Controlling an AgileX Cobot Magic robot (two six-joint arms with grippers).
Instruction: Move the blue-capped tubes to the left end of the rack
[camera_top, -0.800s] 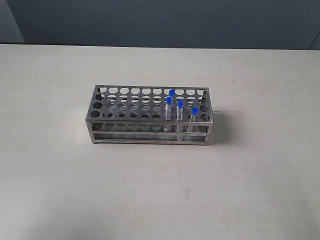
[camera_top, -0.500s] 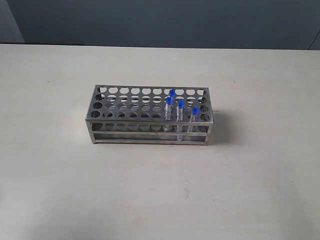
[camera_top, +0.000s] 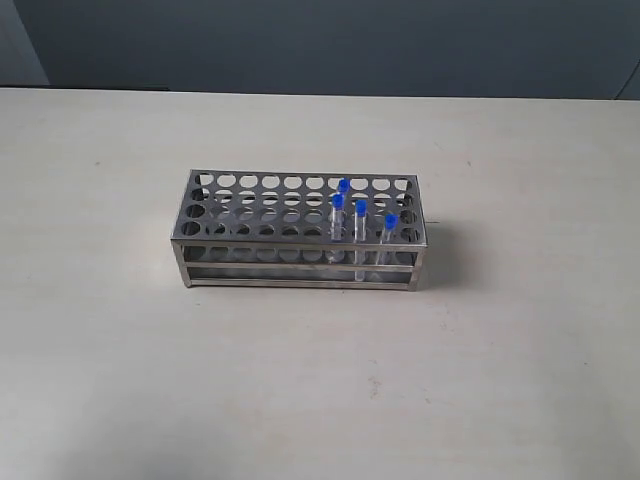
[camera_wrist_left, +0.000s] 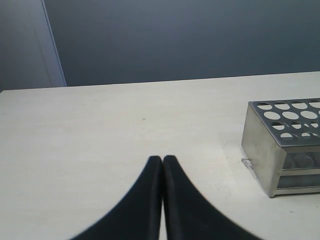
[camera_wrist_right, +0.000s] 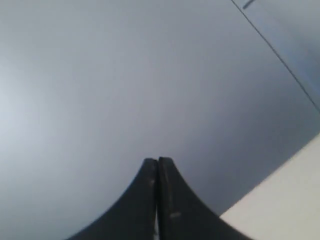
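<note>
The steel rack (camera_top: 250, 203) stands in the middle of the table in the exterior view. Several blue-capped tubes (camera_top: 360, 226) stand upright in holes toward its right end. Neither arm shows in the exterior view. In the left wrist view my left gripper (camera_wrist_left: 162, 159) is shut and holds nothing, hanging over bare table well away from the rack's end (camera_wrist_left: 260, 150). In the right wrist view my right gripper (camera_wrist_right: 158, 160) is shut and holds nothing, pointing at a grey wall; the rack and tubes are out of that view.
The pale table (camera_top: 120, 350) spreads wide on all sides of the rack. A dark wall (camera_top: 330, 45) runs behind the table's far edge. A sliver of the table (camera_wrist_right: 295, 200) shows in the right wrist view.
</note>
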